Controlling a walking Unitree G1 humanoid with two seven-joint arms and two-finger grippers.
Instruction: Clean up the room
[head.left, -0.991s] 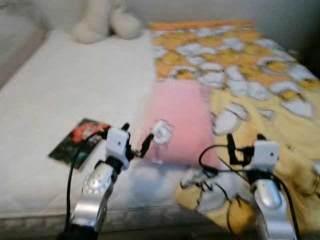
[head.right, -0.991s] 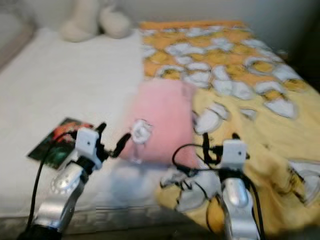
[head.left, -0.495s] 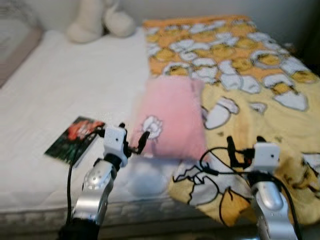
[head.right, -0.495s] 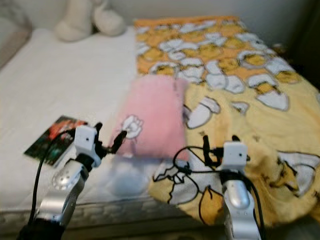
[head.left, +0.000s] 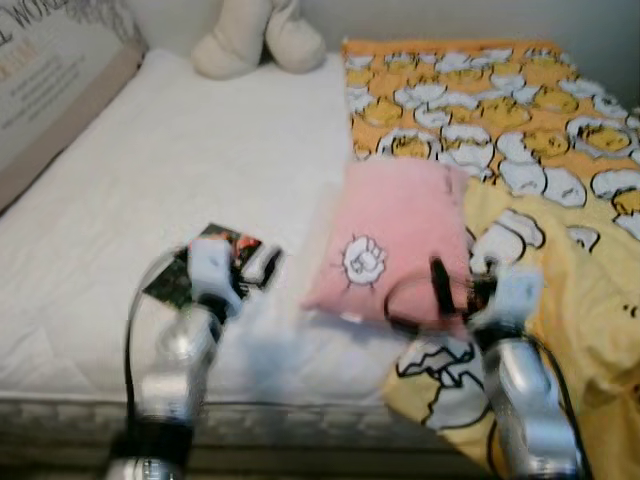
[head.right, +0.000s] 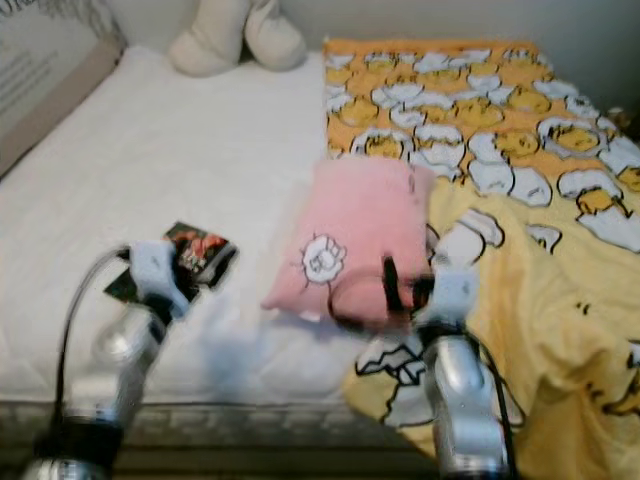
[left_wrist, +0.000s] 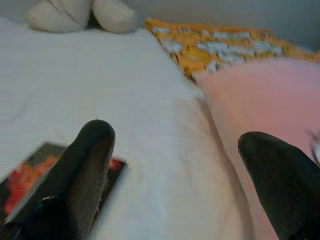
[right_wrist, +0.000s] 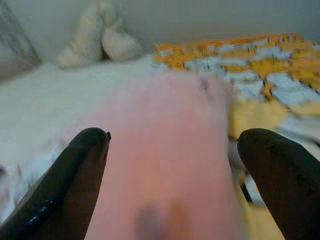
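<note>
A pink pillow with a small white flower patch lies on the bed, half on the white mattress and half on a yellow duck-print blanket. A dark booklet with red print lies flat to the pillow's left. My left gripper hovers open over the booklet's near end; in the left wrist view its fingers frame mostly bare mattress between the booklet and the pillow. My right gripper is open at the pillow's near right corner, with the pillow between its spread fingers.
A cream plush toy sits at the head of the bed. A grey printed cushion leans along the left side. The mattress front edge runs just below my arms. The blanket bunches up at the near right.
The whole picture has shifted right, so the camera moved left. My left gripper now sits over the booklet instead of by the pillow, and my right gripper is at the pillow instead of over the blanket.
</note>
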